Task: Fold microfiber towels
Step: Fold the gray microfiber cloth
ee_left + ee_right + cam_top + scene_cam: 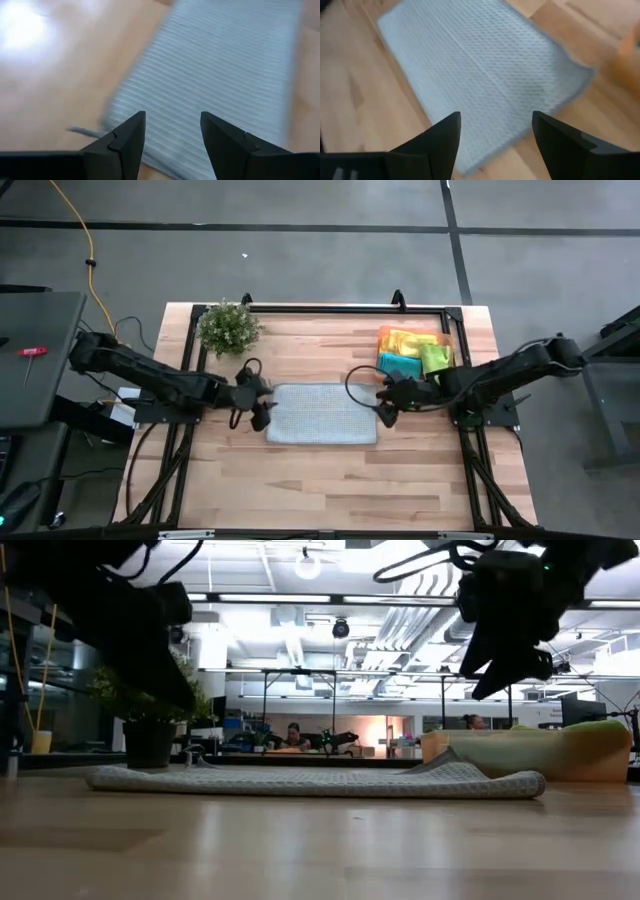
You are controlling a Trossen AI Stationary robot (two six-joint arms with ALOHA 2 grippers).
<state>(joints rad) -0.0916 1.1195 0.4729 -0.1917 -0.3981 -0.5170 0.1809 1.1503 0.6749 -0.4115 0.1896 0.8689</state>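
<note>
The pale grey-blue towel (322, 414) lies flat on the table (330, 475) between the 2 pincers. The left pincer (262, 402) hangs over one short edge and the right pincer (385, 402) over the other, both with fingers apart and empty.

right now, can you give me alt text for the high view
A pale grey-blue towel lies flat mid-table, with the open left end effector at its left edge and the open right end effector at its right edge. Yellow, teal and green towels sit on an orange tray; a plant stands behind.
</note>
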